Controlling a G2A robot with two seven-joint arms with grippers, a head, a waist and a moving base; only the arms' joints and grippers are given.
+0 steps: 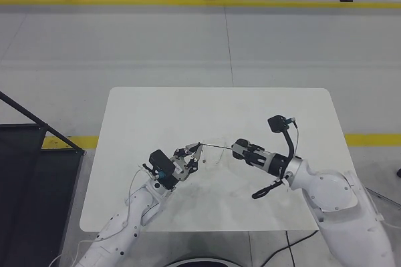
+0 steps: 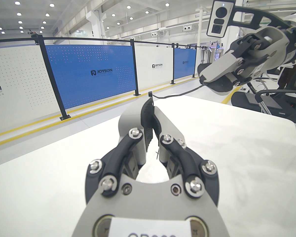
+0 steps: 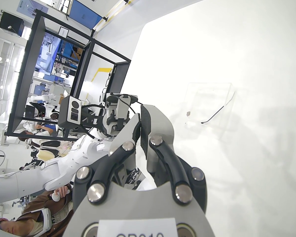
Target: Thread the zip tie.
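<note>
Two grippers hold one thin black zip tie [image 1: 216, 146] above the middle of the smooth white table [image 1: 154, 120]. The left gripper [image 2: 150, 107] has its ribbed pads clenched just below the tie's square head. The right gripper [image 3: 140, 117] is clamped on the far end, and the strap sags slightly between them. Nearby, a second black strip [image 3: 218, 112] lies on a clear rectangular sheet [image 3: 207, 87].

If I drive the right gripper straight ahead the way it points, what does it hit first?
Most likely the left gripper, facing the right gripper across the zip tie both hold; alignment is unclear, so it might slip past.
</note>
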